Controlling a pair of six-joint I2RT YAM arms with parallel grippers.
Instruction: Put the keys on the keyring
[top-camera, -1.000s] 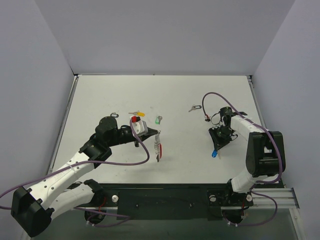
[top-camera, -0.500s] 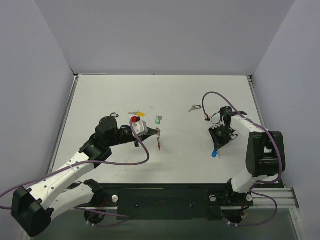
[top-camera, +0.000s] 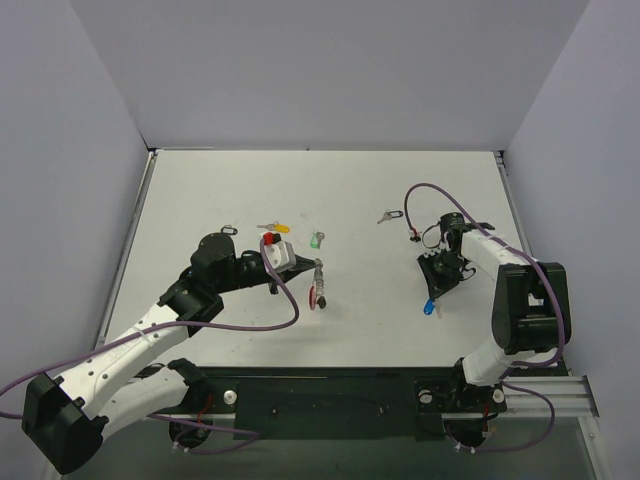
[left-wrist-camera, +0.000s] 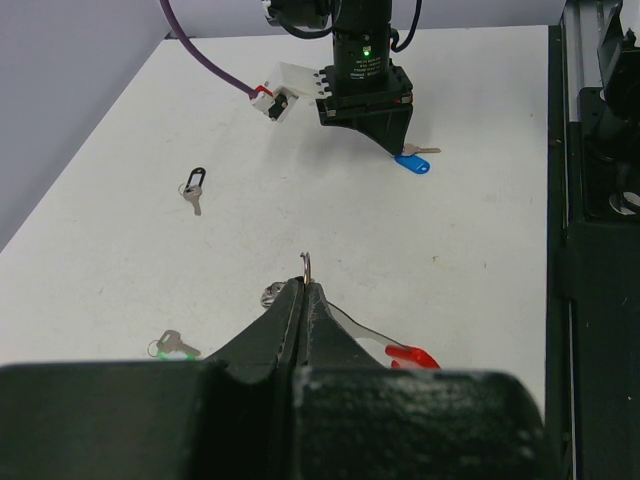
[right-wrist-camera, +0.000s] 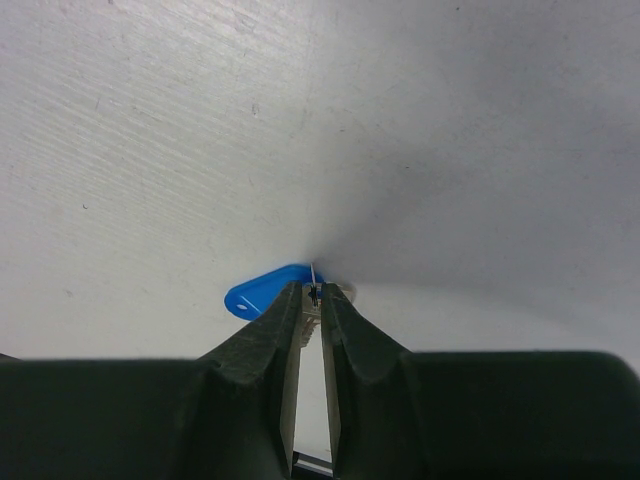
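- A white table (top-camera: 350, 190) fills the overhead view, enclosed by pale grey walls on three sides.
- The left robot arm (top-camera: 150, 330), white with black joints, reaches from the near left corner toward the middle of the table.
- The right robot arm (top-camera: 525, 300), also white and black, folds back on itself at the right side and points down at the table.
- The left end effector (left-wrist-camera: 303, 290) is clenched, with its black fingers pressed together on the thin wire of the silver metal keyring with a beaded chain and red curved plastic tag (top-camera: 317, 285).
- The keyring's chain and red tag trail from the fingertips toward the near edge. Whether the tag touches the table cannot be told.
- The right end effector (right-wrist-camera: 311, 300) is almost closed, its fingertips slightly apart around the small wire loop of a silver key with a blue plastic tag (right-wrist-camera: 262, 290). That key lies on the table at the right, well apart from the keyring.
- A silver key with a yellow plastic tag (top-camera: 272, 226) lies just beyond the left wrist.
- A silver key with a green plastic tag (top-camera: 316, 240) lies near it, to its right.
- A silver key with a black loop-shaped tag (top-camera: 390, 215) lies farther right, beyond the right arm's wrist.
- Another small key with a black tag (top-camera: 229, 230) lies left of the yellow one.
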